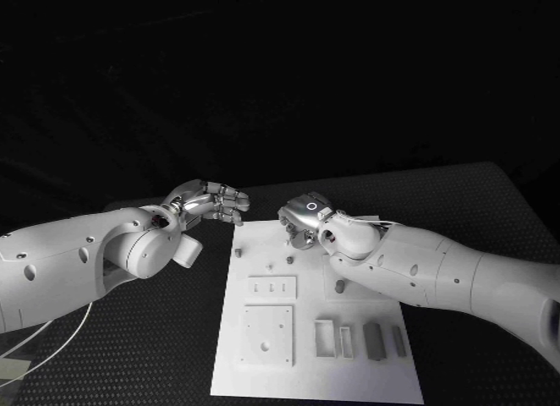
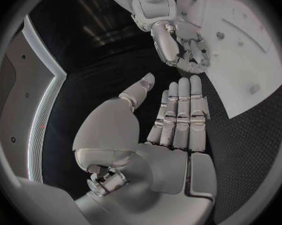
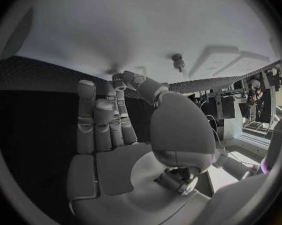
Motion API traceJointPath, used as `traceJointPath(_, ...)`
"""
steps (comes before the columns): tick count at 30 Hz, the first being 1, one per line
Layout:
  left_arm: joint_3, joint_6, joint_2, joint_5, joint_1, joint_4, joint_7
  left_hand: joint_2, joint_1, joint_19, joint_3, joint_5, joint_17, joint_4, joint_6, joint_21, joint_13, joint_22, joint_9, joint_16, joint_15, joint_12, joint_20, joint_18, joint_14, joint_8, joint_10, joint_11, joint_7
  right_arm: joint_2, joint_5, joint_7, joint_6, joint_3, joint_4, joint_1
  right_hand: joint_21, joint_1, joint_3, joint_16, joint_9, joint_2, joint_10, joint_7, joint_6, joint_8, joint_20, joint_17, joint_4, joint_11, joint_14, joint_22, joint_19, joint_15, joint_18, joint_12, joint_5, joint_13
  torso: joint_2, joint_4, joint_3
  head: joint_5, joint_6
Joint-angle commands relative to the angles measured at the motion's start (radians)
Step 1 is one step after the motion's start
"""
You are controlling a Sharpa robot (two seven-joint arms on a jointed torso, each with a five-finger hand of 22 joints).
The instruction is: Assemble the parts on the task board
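Observation:
The white task board [image 1: 262, 372] lies in the middle of the black table, also seen as the task board [image 2: 256, 55] and the task board [image 3: 147, 25]. Small grey parts stand on it: one peg [image 1: 288, 254], another part [image 1: 341, 286], a peg [image 3: 177, 61] and a part [image 2: 220, 35]. My left hand [image 1: 211, 203] hovers over the table by the board's far left corner; the left hand [image 2: 172, 130] is flat, thumb apart, holding nothing. My right hand [image 1: 307, 218] is over the board's far edge. On the right hand [image 3: 116, 125], also the right hand [image 2: 181, 45], thumb and a fingertip meet; whether anything is between them is hidden.
Two raised white plates [image 1: 268, 334] sit on the board's left half, and several narrow slots and bars [image 1: 373, 338] line its near right. A small part [image 1: 238, 251] stands at the board's left edge. Black table [image 1: 134, 355] surrounds the board.

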Motion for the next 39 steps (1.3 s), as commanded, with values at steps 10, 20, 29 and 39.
traceJointPath(10, 0.001, 0.006, 0.0, 0.003, 0.003, 0.0, 0.008, -0.004, -0.003, 0.005, -0.005, -0.001, 0.002, 0.0, -0.006, -0.004, 0.001, 0.002, 0.001, -0.005, 0.0, -0.005, -0.003, 0.017, 0.001, -0.005, -0.001, 0.007, 0.003, -0.001, 0.028, 0.002, 0.009, -0.001, -0.005, -0.001, -0.006, -0.018, 0.003, 0.004, -0.007, -0.029, -0.054, 0.014, -0.032, -0.015, 0.002, -0.006, 0.006, 0.018, 0.004, 0.021, -0.006, 0.026, 0.078, -0.001, 0.002, 0.122, 0.0, 0.075, 0.001, 0.001, -0.004)
traceJointPath(20, 0.001, 0.006, -0.001, 0.003, 0.003, -0.002, 0.008, -0.004, -0.003, 0.005, -0.005, -0.001, 0.002, 0.0, -0.007, -0.004, 0.002, 0.002, 0.002, -0.005, 0.0, -0.006, -0.003, 0.017, 0.001, -0.005, -0.001, 0.007, 0.004, -0.012, 0.045, 0.004, -0.014, -0.001, 0.016, 0.0, -0.008, -0.028, 0.002, 0.004, -0.013, -0.05, -0.094, 0.021, -0.053, -0.023, 0.002, -0.012, 0.017, 0.031, 0.0, 0.021, -0.009, 0.038, 0.078, -0.002, 0.002, 0.095, 0.0, 0.0754, 0.0007, 0.001, -0.005)
traceJointPath(29, 0.001, 0.005, -0.003, 0.003, 0.003, -0.003, 0.008, -0.006, -0.003, 0.005, -0.006, -0.001, 0.003, 0.0, -0.01, -0.005, 0.002, 0.002, 0.002, -0.006, 0.0, -0.008, -0.003, 0.017, 0.001, -0.008, -0.002, 0.008, 0.005, -0.033, 0.05, 0.002, -0.043, 0.0, 0.044, 0.003, -0.011, -0.037, -0.001, 0.007, -0.023, -0.078, -0.163, 0.019, -0.087, -0.035, 0.0, -0.018, 0.037, 0.055, -0.005, 0.021, -0.011, 0.06, 0.078, -0.003, 0.001, 0.051, 0.0, 0.0748, 0.0004, 0.003, -0.006)
traceJointPath(39, 0.001, 0.003, -0.008, 0.004, 0.003, -0.006, 0.009, -0.006, -0.004, 0.006, -0.006, -0.001, 0.003, 0.001, -0.011, -0.005, 0.003, 0.002, 0.002, -0.007, 0.0, -0.009, -0.003, 0.017, 0.001, -0.009, -0.002, 0.008, 0.006, -0.056, 0.057, -0.006, -0.083, 0.002, 0.068, 0.007, -0.015, -0.048, -0.009, 0.011, -0.027, -0.097, -0.202, 0.013, -0.106, -0.038, -0.001, -0.022, 0.049, 0.068, -0.011, 0.02, -0.012, 0.074, 0.078, 0.0, 0.001, 0.021, 0.001, 0.0751, 0.0011, 0.003, -0.004)
